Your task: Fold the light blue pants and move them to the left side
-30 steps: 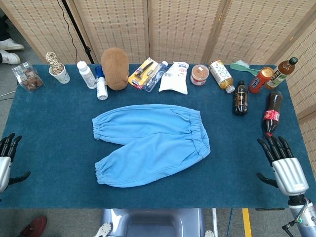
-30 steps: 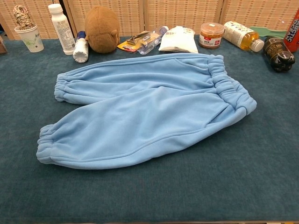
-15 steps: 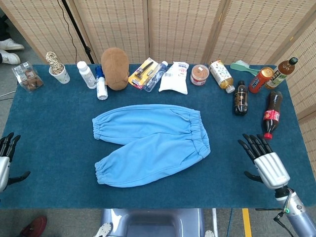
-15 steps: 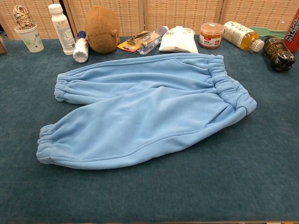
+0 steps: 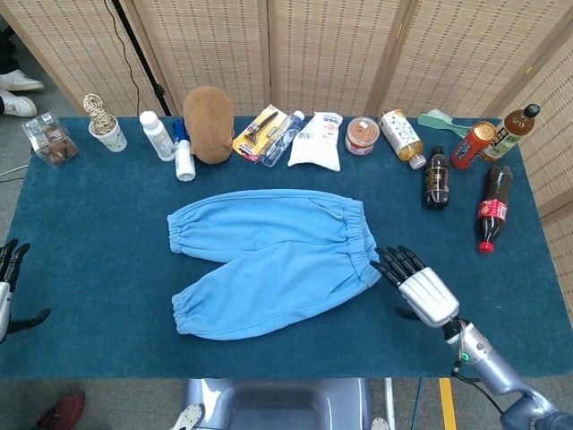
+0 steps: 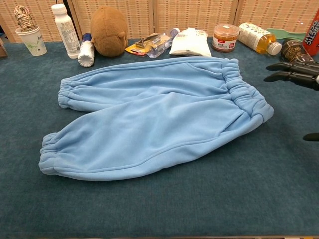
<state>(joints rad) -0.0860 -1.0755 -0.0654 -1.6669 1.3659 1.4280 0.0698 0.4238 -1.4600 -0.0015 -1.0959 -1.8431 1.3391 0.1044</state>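
The light blue pants (image 5: 269,257) (image 6: 154,115) lie flat and unfolded on the dark blue table, waistband to the right, both legs pointing left. My right hand (image 5: 416,282) (image 6: 295,69) hovers just right of the waistband with its fingers spread and empty, its fingertips (image 5: 387,262) still clear of the cloth. My left hand (image 5: 7,282) sits at the table's far left edge, only partly in view, fingers apart and holding nothing. The chest view does not show it.
Along the table's back stand a paper cup (image 5: 109,134), white bottles (image 5: 158,134), a brown plush (image 5: 208,111), packets (image 5: 316,140), a jar (image 5: 362,135) and drink bottles (image 5: 435,177). A cola bottle (image 5: 489,217) lies at the right.
My right hand has moved left across the table from the right edge to just beside the pants' waistband. The pants and my left hand have barely shifted.
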